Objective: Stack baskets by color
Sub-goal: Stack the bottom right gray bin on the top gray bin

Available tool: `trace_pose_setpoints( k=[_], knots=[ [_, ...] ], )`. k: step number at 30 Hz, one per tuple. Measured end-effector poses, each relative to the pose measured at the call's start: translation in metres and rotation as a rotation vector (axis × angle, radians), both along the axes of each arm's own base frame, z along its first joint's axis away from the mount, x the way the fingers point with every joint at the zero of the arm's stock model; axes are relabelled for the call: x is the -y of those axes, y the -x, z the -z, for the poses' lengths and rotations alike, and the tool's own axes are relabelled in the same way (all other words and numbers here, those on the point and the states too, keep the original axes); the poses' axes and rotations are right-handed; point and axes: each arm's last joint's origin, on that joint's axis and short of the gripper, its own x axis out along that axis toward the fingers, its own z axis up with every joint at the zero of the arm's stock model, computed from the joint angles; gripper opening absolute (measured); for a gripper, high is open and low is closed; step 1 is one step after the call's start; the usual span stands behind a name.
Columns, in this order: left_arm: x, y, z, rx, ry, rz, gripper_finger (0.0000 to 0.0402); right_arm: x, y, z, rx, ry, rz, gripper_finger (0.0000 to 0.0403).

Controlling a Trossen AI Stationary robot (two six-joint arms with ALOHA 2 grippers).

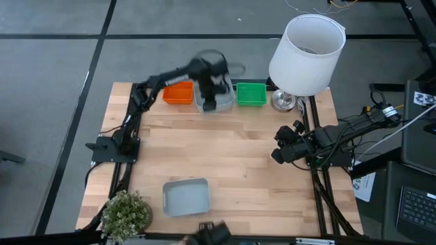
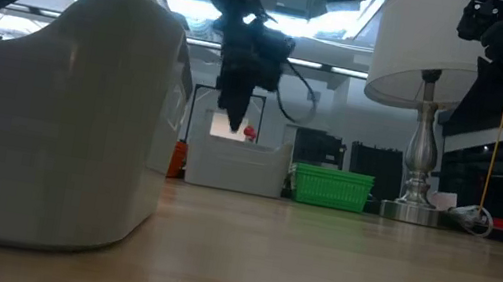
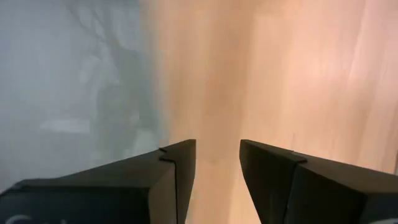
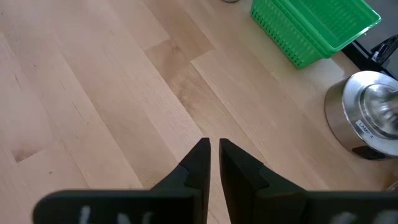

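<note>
High view: an orange basket (image 1: 178, 93), a grey basket (image 1: 213, 99) and a green basket (image 1: 251, 94) sit in a row at the bench's (image 1: 231, 156) far edge; another grey basket (image 1: 185, 197) lies near the front. The left hand (image 1: 210, 92) hovers over the middle one, fingers apart, seemingly empty. The right hand (image 4: 213, 158) waits nearly together beside the lamp (image 1: 303, 54).

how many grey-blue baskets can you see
2: one grey-blue basket at the near table edge, one between the orange basket and green basket. Nested ones may be hidden.

Overhead, table-level, two wrists, one perhaps blurred
</note>
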Motion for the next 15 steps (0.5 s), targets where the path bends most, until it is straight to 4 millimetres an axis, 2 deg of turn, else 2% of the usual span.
trace_pose_setpoints(
  k=[3, 6, 9, 15],
  knots=[
    [0.032, -0.012, 0.023, -0.092, -0.048, 0.153, 0.0116, 0.0, 0.0, 0.0, 0.0, 0.0, 0.0, 0.0037],
    [0.049, -0.018, 0.036, -0.17, -0.171, 0.205, 0.0116, 0.0, 0.0, 0.0, 0.0, -0.001, 0.0, 0.0037],
    [0.049, -0.019, 0.043, -0.226, -0.276, 0.199, 0.0116, 0.0, 0.0, 0.0, 0.0, -0.001, 0.0, 0.0037],
    [0.028, -0.012, 0.045, -0.226, -0.321, 0.14, 0.0116, 0.0, 0.0, 0.0, 0.001, -0.002, 0.001, 0.0037]
  ],
)
